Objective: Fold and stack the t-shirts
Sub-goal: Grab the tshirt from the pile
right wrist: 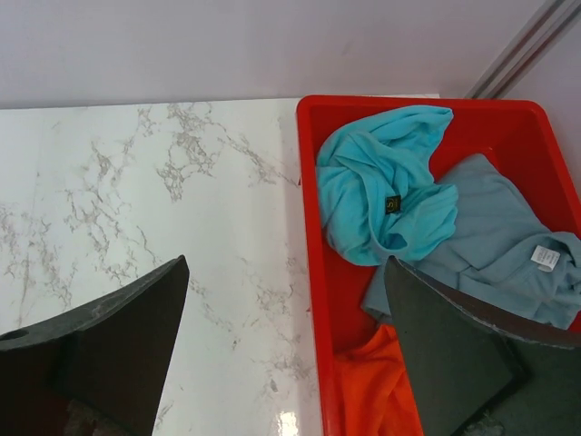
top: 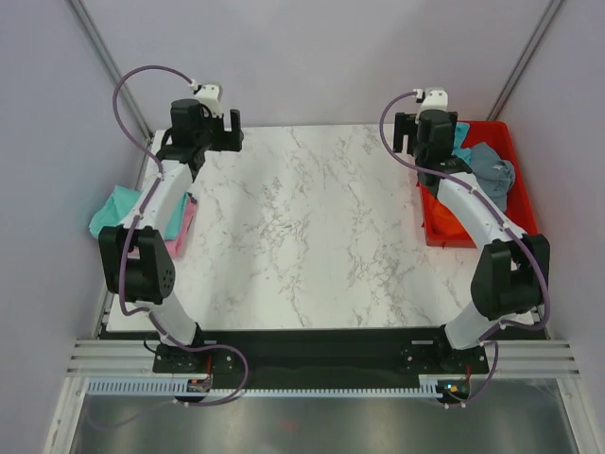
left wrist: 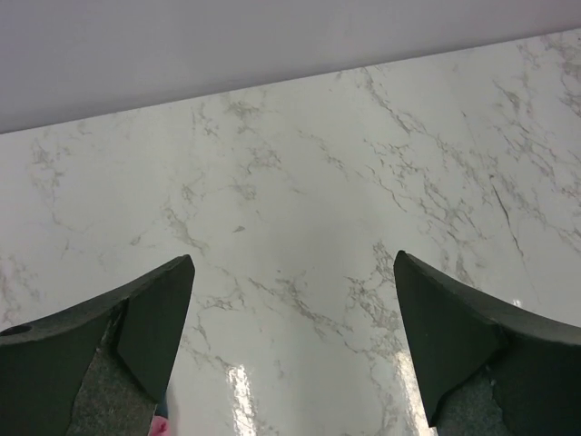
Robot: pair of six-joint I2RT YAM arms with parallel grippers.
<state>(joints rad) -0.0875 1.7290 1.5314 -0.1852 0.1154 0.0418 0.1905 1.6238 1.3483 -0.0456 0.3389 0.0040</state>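
1. Three t-shirts lie crumpled in the red tray (right wrist: 309, 272) at the table's (top: 302, 227) 2 o'clock: turquoise shirt (right wrist: 381, 182), grey-blue shirt (right wrist: 490, 236), orange shirt (right wrist: 372, 381).
2. Two more sit at 9 o'clock: teal shirt (top: 115, 210), pink shirt (top: 181, 232).
3. Left gripper (left wrist: 292, 259) and right gripper (right wrist: 286, 262) hover spread wide, empty.
4. Probably fetching: the right gripper must dip into the tray and pinch one garment alone.

The left arm (top: 161, 200) and right arm (top: 473, 203), based at seven and five o'clock, have white links, bulky black joint housings and a looping purple cable (top: 128, 80) each. The left tool (left wrist: 295, 272) and right tool (right wrist: 286, 272) end in dark wedge-shaped fingers (left wrist: 154, 318).
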